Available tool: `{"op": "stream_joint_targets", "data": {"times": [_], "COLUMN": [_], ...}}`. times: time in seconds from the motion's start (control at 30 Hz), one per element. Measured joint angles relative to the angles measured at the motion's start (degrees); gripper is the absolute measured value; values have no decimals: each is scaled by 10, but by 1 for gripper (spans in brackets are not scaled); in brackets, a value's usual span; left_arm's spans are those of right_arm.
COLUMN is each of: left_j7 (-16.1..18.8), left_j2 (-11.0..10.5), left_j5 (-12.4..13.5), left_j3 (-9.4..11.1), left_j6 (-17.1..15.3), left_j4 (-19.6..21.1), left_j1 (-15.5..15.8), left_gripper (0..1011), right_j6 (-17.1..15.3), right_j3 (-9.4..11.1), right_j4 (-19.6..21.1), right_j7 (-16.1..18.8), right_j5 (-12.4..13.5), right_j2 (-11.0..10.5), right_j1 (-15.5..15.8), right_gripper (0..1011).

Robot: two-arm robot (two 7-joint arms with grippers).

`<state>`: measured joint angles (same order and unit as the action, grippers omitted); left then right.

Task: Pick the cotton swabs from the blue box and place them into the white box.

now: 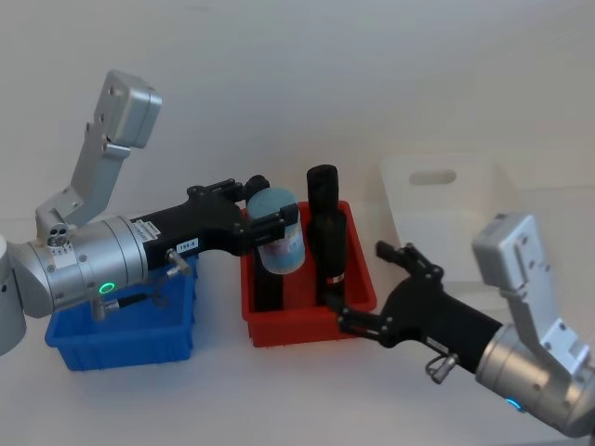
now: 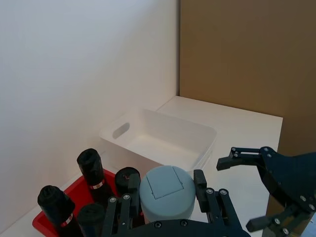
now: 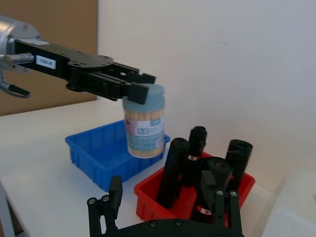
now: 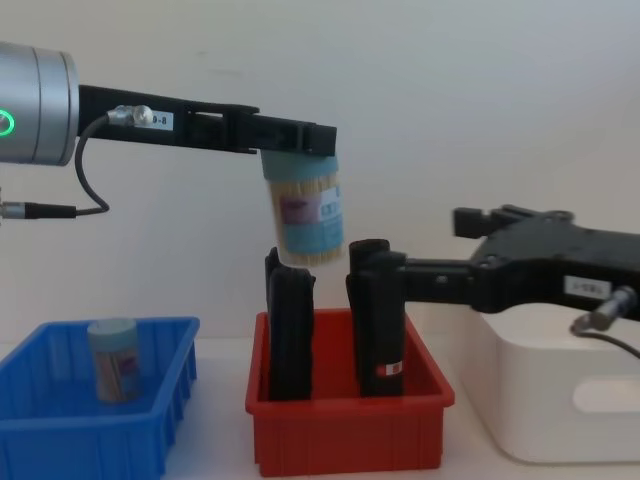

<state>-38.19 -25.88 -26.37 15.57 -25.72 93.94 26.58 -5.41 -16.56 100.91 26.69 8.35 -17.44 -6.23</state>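
Cotton swabs [image 4: 305, 215] gripped by left hand [image 1: 270, 206] over red bin [image 4: 345, 440]; another [image 4: 112, 358] in blue box [image 4: 60, 440]; right hand [image 1: 363, 283] released.

We see the cotton swabs [image 4: 308, 225] in a clear plastic tub with a matt lid; the blue box [image 4: 60, 440] and red bin [image 4: 345, 440] are shiny plastic; the white box [image 4: 560, 410] is glossy, smooth plastic; the left gripper [image 4: 298, 140] is matt black, its arm [image 4: 35, 105] satin silver metal.

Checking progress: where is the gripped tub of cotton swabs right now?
In the chest view, the cotton swabs tub hangs from the left end effector above the red bin, between the blue box and white box.
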Motion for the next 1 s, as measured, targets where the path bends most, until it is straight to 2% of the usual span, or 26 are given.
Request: {"op": "stream_joint_targets", "data": {"times": [0.2,0.4,0.7,1.0], "left_j7": [-1,-1,-2,-2], "left_j2": [0,0,0,0], "left_j5": [0,0,0,0], "left_j3": [0,0,0,0], "left_j6": [0,-1,-1,0], "left_j4": [0,0,0,0], "left_j1": [0,1,1,1], "left_gripper": [669,669,669,669], "right_j6": [-6,-11,-16,-20], "right_j3": [-13,-23,-31,-37], "right_j4": [-12,-28,-50,-75], "right_j7": [46,69,76,68], "right_j5": [-32,-58,-84,-101], "right_j2": [14,28,44,59], "right_j1": [-26,-50,-77,-101], "right_gripper": [1001,1001,1001,1001]}}
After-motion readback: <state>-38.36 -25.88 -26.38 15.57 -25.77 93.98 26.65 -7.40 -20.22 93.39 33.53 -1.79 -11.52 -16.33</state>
